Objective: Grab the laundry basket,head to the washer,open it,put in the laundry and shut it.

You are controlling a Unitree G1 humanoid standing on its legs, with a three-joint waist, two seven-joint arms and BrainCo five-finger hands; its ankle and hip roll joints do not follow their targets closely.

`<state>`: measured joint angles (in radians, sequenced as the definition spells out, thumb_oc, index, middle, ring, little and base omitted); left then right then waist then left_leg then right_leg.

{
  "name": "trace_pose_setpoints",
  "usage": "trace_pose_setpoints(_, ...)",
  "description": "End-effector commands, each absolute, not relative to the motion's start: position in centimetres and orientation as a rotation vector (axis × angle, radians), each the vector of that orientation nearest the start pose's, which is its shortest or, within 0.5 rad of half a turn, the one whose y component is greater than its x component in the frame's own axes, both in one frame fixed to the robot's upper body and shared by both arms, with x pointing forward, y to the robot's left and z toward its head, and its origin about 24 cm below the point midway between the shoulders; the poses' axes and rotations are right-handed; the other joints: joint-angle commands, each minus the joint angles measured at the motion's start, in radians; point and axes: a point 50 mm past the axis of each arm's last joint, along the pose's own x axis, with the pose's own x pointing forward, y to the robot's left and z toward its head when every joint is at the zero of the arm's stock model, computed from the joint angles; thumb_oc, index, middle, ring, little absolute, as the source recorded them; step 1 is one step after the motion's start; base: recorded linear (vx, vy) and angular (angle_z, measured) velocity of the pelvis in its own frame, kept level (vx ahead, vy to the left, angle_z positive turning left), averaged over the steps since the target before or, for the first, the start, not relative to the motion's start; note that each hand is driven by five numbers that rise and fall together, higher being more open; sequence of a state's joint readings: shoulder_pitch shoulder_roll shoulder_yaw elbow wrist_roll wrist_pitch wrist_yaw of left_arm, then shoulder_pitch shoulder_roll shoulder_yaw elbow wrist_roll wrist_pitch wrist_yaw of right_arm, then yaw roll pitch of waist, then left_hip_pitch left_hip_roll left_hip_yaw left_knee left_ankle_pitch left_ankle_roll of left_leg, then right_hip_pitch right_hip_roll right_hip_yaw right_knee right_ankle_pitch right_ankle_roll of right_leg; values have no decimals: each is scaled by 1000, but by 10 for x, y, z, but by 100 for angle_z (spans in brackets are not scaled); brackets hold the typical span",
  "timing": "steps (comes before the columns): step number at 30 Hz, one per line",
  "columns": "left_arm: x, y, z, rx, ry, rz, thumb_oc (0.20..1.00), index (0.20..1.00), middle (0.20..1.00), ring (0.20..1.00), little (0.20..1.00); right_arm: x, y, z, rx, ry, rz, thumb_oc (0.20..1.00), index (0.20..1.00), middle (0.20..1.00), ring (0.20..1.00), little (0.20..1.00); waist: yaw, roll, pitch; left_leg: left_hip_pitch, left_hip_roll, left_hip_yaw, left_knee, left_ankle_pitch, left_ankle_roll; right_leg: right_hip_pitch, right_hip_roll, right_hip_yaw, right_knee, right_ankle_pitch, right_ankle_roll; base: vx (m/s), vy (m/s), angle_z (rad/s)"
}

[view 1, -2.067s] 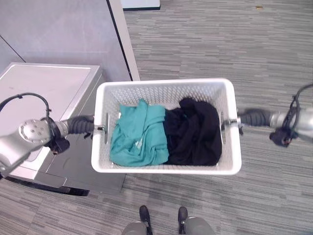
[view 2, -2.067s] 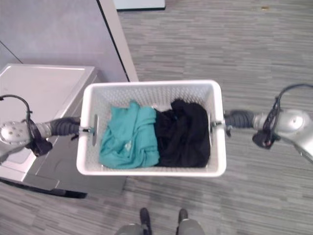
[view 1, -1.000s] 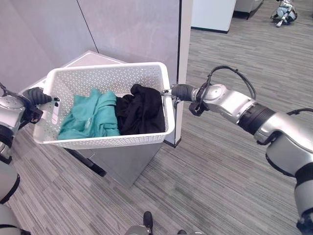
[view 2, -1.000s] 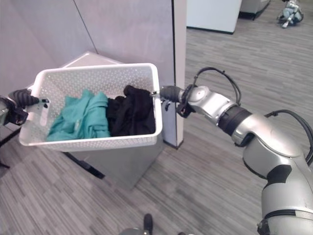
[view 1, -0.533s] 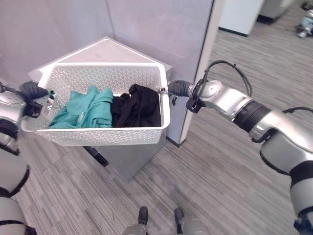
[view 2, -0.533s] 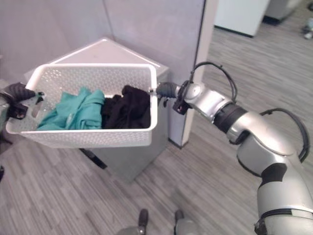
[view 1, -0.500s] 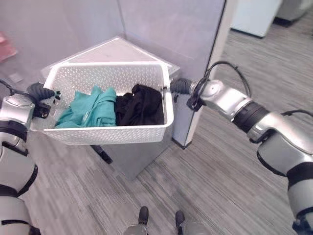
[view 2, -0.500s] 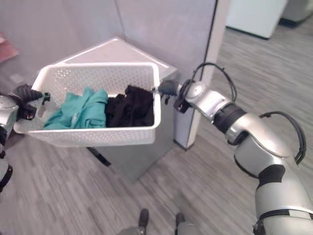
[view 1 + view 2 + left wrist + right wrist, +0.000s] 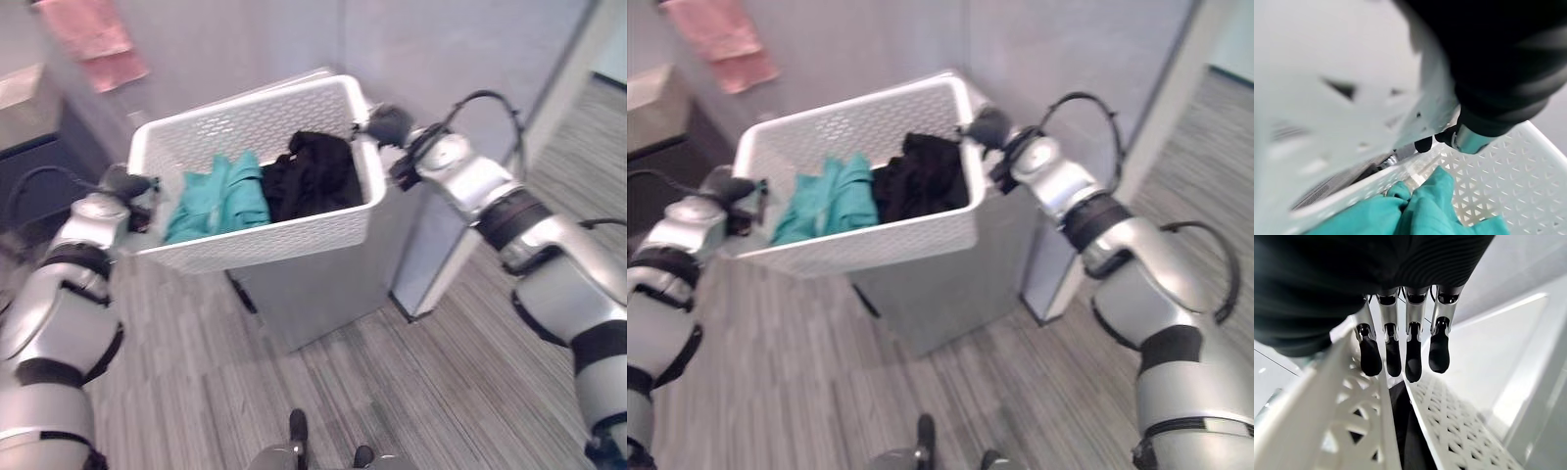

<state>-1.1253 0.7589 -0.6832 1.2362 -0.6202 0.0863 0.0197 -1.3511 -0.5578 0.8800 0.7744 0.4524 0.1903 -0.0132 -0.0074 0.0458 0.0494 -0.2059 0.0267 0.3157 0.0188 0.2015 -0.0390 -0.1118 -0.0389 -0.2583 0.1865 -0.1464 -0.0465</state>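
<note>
Left eye view: white perforated laundry basket [image 9: 294, 230] held aloft above the grey washer [image 9: 323, 284], tilted. Left hand [image 9: 125, 183] and right hand [image 9: 390, 121] grip opposite end rims, fingers [image 9: 1406, 357] curled over. Inside: teal garment [image 9: 217, 199] left, black garment [image 9: 312, 174] right.

washer [image 9: 323, 284] mostly behind basket [image 9: 284, 230]

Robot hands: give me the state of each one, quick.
Left robot hand: shut on the left end of the laundry basket.
Right robot hand: fingers curled over the basket's right rim, shut on it.
</note>
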Motion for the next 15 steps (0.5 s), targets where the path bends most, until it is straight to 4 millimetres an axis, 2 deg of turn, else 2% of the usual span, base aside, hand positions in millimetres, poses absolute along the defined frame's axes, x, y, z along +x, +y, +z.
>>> trace_pose_setpoints(1,399,299,200,370,134,297,200,200,200,200,200,405,-97,308,-734,-355,251,200,200,200,200,200,-36,-41,86,149,-49,-40,-22,-161,11,103,-27,64,-138,174,131,150,86,-48)
trace_pose_setpoints(2,399,300,196,381,155,300,200,200,200,200,200,407,-102,297,-763,-315,255,200,200,200,200,200,-40,-39,87,182,-60,-48,-47,-169,40,87,-24,74,-20,168,148,115,79,-34)
trace_pose_setpoints(4,400,297,196,404,163,291,200,200,200,200,200,409,-110,293,-748,-284,242,200,200,200,200,200,-57,-42,98,215,-66,-53,-69,-170,56,33,-35,105,121,229,182,86,62,-4)
trace_pose_setpoints(5,402,294,199,415,159,283,200,200,200,200,200,410,-114,294,-748,-271,237,200,200,200,200,200,-72,-40,108,223,-61,-64,-72,-168,60,-7,-20,152,201,247,195,8,11,15)
trace_pose_setpoints(6,402,294,199,415,158,283,200,200,200,200,200,410,-114,294,-748,-272,236,200,200,200,200,200,-68,-39,105,217,-59,-60,-71,-166,59,-13,-17,154,198,252,193,46,-12,29)
trace_pose_setpoints(7,403,291,202,419,153,273,200,200,200,200,200,413,-124,295,-747,-243,210,200,200,200,200,200,-88,-33,115,243,-61,-98,-85,-174,55,-57,6,230,196,217,183,85,-38,34)
trace_pose_setpoints(9,404,289,201,430,158,261,200,200,200,200,200,414,-129,297,-761,-225,195,200,200,200,200,200,-98,-20,119,251,-52,-125,-83,-184,42,-85,-3,272,84,198,165,140,-82,26)
trace_pose_setpoints(12,405,285,199,450,157,246,200,200,200,200,200,415,-139,298,-790,-220,167,200,200,200,200,200,-126,-25,133,271,-57,-181,-51,-218,31,-124,-16,355,-57,258,175,168,-104,39)
trace_pose_setpoints(13,404,289,200,457,152,258,200,200,200,200,200,414,-154,292,-805,-195,141,200,200,200,200,200,-133,-35,136,274,-58,-202,-38,-225,27,-116,-11,373,-58,261,175,191,-212,61)
trace_pose_setpoints(14,403,288,194,455,175,249,200,200,200,200,200,414,-164,290,-823,-172,117,200,200,200,200,200,-127,-44,117,271,-52,-224,-30,-225,20,-81,-16,361,-68,244,168,179,-228,106)
trace_pose_setpoints(15,404,283,187,447,183,233,200,200,200,200,200,414,-169,290,-818,-167,108,200,200,200,200,200,-130,-43,111,275,-51,-232,-34,-222,17,-73,-12,355,-74,245,162,193,-230,128)
